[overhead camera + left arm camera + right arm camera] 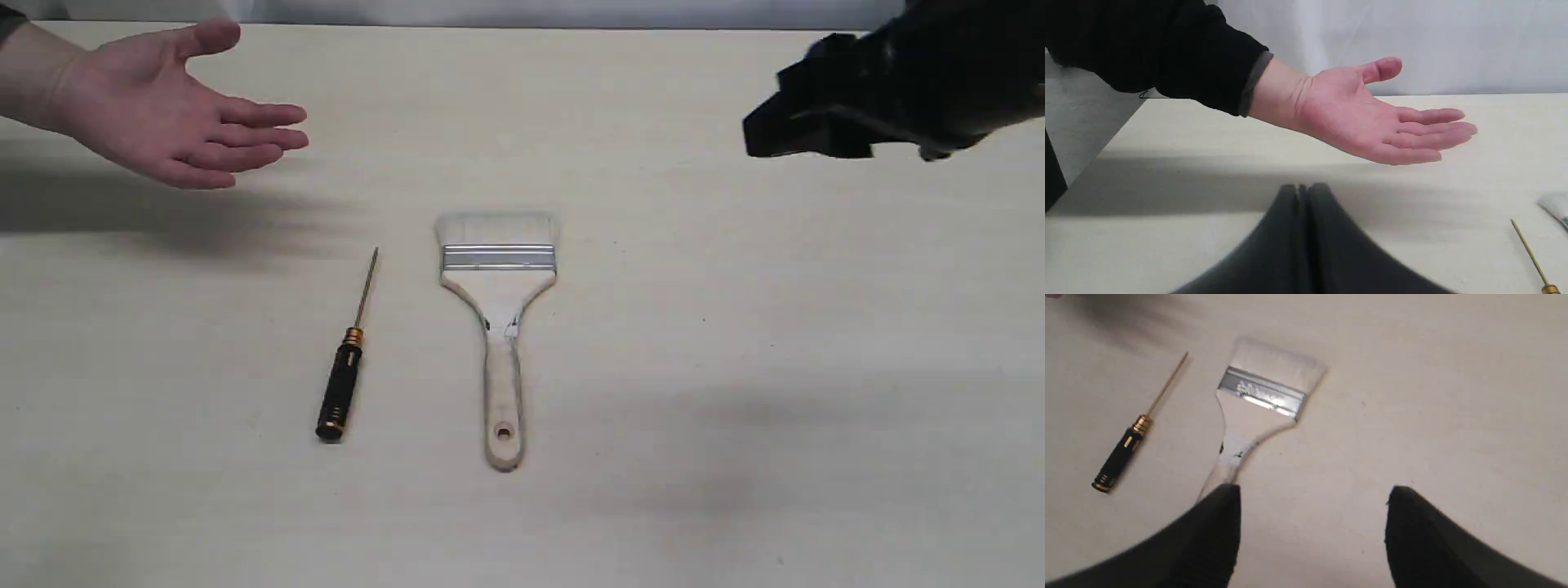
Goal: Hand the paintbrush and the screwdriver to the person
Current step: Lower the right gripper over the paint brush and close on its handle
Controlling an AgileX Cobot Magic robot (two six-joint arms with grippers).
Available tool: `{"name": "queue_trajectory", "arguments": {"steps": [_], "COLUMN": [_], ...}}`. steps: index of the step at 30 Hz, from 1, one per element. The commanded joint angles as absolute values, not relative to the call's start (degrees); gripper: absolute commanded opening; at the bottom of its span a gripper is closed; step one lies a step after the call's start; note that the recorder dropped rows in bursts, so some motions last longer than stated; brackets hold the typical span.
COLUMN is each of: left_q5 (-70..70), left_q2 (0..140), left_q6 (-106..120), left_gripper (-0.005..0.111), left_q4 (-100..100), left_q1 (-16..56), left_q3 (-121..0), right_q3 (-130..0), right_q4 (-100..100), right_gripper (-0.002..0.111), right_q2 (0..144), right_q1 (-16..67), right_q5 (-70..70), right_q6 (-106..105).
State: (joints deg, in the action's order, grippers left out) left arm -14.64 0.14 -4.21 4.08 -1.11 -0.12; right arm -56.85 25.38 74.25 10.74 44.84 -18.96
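Observation:
The paintbrush (500, 314) lies flat mid-table, pale bristles pointing away, wooden handle toward the front; it also shows as the paintbrush (1257, 404) in the right wrist view. Left of it lies the screwdriver (345, 367), black handle near, thin shaft pointing away, seen too as the screwdriver (1133, 437). The person's open hand (171, 114) hovers palm-up at the far left; the hand (1372, 118) fills the left wrist view. My right gripper (1312, 496) is open, high at the right (763, 135), apart from the brush. My left gripper (1302, 190) is shut on nothing and is out of the exterior view.
The pale tabletop (775, 367) stretches wide on the right and front. A white backdrop (1433, 41) rises behind the far table edge. The person's black sleeve (1159, 45) reaches in from the left side.

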Motion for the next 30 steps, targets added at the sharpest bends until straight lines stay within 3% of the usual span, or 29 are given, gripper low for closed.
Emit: {"name": "queue_trajectory", "arguments": {"steps": [1,8,16,30], "left_q5": [-14.3,-14.3,-14.3,-14.3], "left_q2": [0.0,0.0,0.0,0.0], "left_q6": [-4.3,-4.3,-4.3,-4.3], "left_gripper": [0.0,0.0,0.0,0.0], "left_q4": [3.9,3.9,3.8,3.8], "left_q1": [-0.6,-0.6,-0.6,-0.6], "left_q3": [0.0,0.0,0.0,0.0], "right_q3": [-58.2,-68.1,-77.0,-80.9], "right_q4": [19.6,4.5,4.0,3.2], "right_gripper": [0.056,0.056,0.056,0.056], "right_q2": [75.7,86.9,102.7,118.6], "right_q1": [18.3,29.9,37.9,39.5], "right_q5": [38.4,45.8,52.1,50.4], "right_q6": [-12.3,9.3,15.5,19.4]}}
